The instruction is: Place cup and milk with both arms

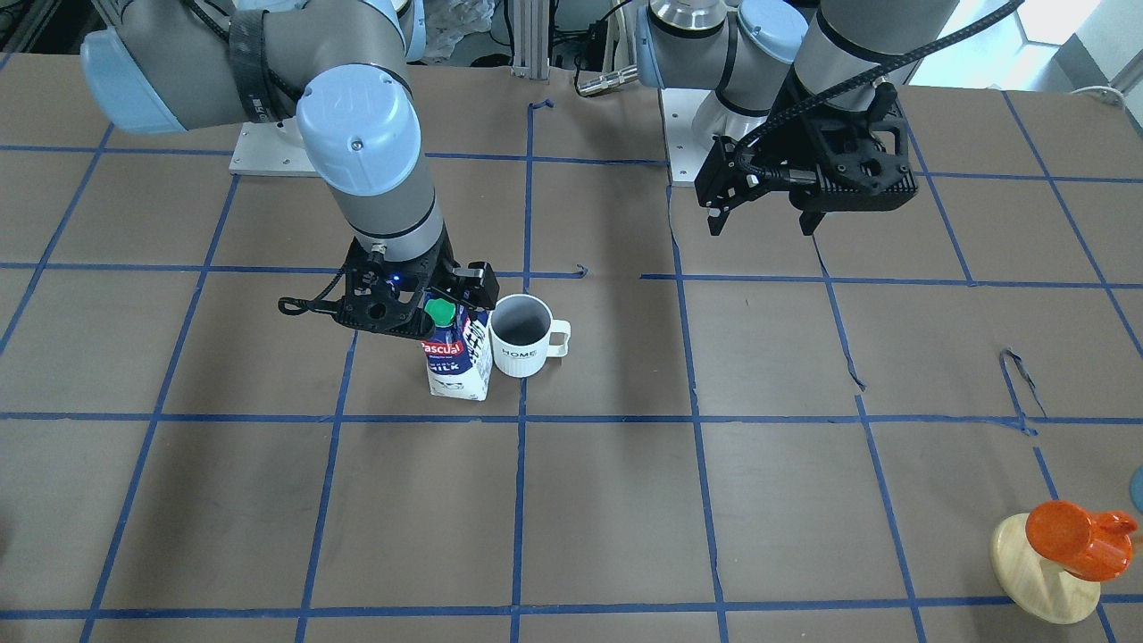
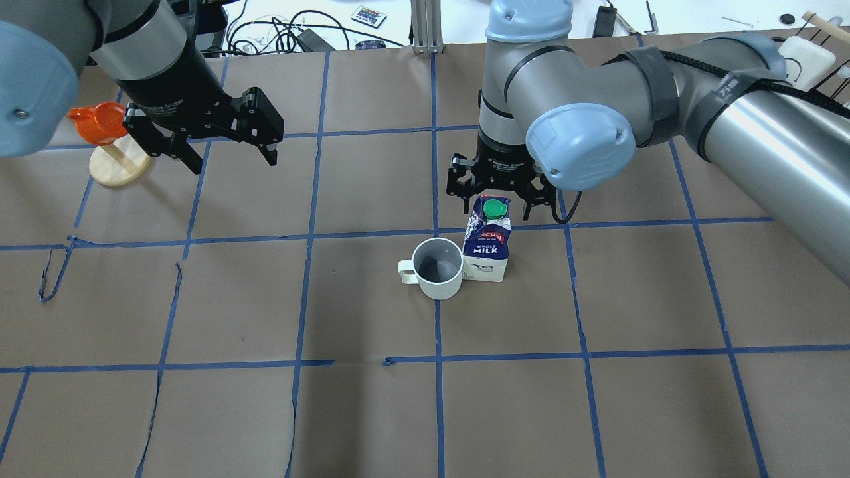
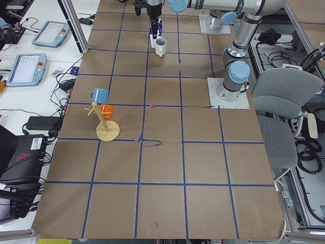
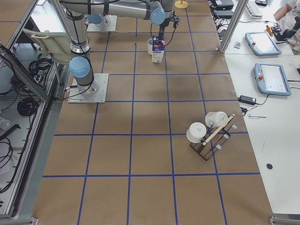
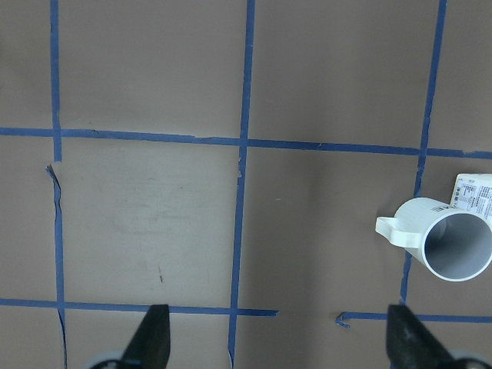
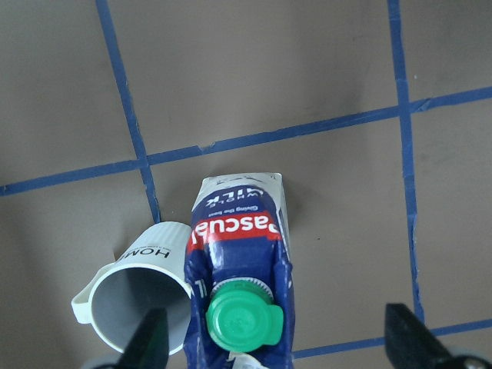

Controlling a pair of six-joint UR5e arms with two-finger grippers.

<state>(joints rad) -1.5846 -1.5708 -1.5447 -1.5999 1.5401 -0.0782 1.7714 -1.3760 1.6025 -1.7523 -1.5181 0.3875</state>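
Looking down from overhead, you've got the milk [image 2: 488, 249] standing upright on the tabletop [image 2: 597, 411], near the middle, green cap [image 2: 493, 210] on top. The cup [image 2: 438, 269] sits upright hard against it on the robot's left side (they look to be touching), mouth up, handle pointing away from the carton.

Now the right gripper [image 2: 495, 198]: it hangs right at the top of the milk. Check your right wrist view, where its fingers [image 6: 407, 338] are spread wide, one off each side of the cap, both clear of the carton's walls. Whether they sit down around the gable or just above it, you can't tell from these angles.

Over to the left gripper [image 2: 236, 164]: it hovers high above the tabletop, well apart from cup and milk, off toward the robot's left. Its fingers [image 5: 154, 338] are wide apart too, with bare brown paper and blue tape [image 5: 242, 77] showing between them. That wrist camera catches the cup at its right edge, with a sliver of carton behind it.

One more for you: an orange cup [image 2: 99, 123] perches on a wooden stand [image 2: 119, 166] well away from the left gripper, by the tabletop's far left edge.
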